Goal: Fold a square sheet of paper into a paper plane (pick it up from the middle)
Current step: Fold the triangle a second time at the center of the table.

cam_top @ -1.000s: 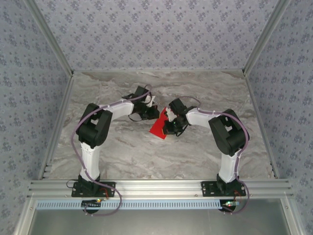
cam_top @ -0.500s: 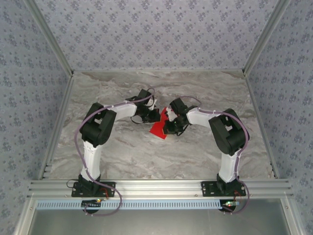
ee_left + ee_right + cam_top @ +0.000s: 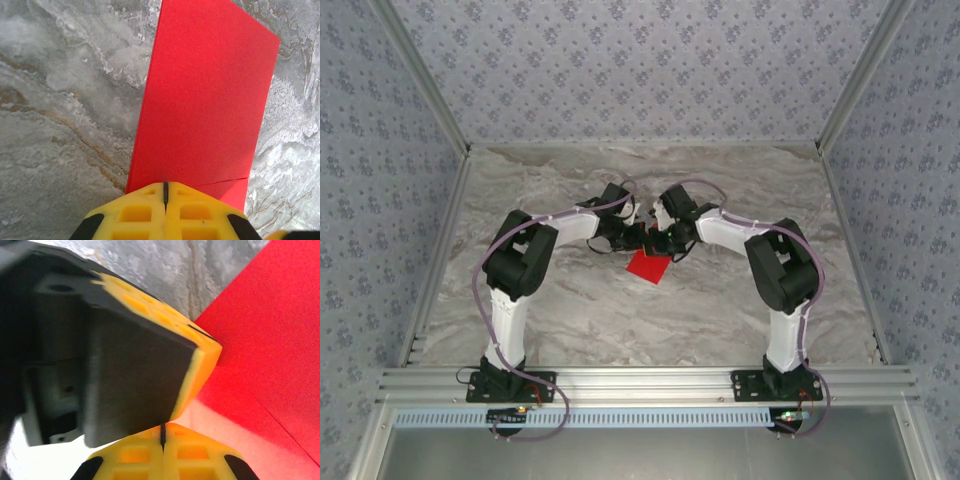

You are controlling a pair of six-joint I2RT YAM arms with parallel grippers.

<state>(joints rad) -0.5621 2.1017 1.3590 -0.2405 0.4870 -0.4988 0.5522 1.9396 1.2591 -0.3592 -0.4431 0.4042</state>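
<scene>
The square sheet of paper point(image 3: 648, 266) sits near the middle of the marbled table point(image 3: 570, 310), well out from the arm bases on my side. From above I read it as a small red four-sided patch, its near corner pointing back toward me. Whether it lies flat or hangs just clear of the surface, I cannot tell.

Over the paper the two arms bend inward and their tools meet. On the left wrist camera the left gripper point(image 3: 165, 192) has its yellow fingers pressed tight together, with only a thin dark seam between them. The red sheet runs straight out from under that seam, so I take it as clamped on the paper. A second layer's edge shows near the tips, so the paper is folded there.

On the right wrist camera the right gripper point(image 3: 162, 432) is likewise closed to a hairline. The red paper comes right up to its tips, but it is too blurred for me to say it is pinched. The left tool's yellow fingertip sits directly in front, almost touching.

Farther out there is bare marble, then the patterned back wall point(image 3: 640, 70).
</scene>
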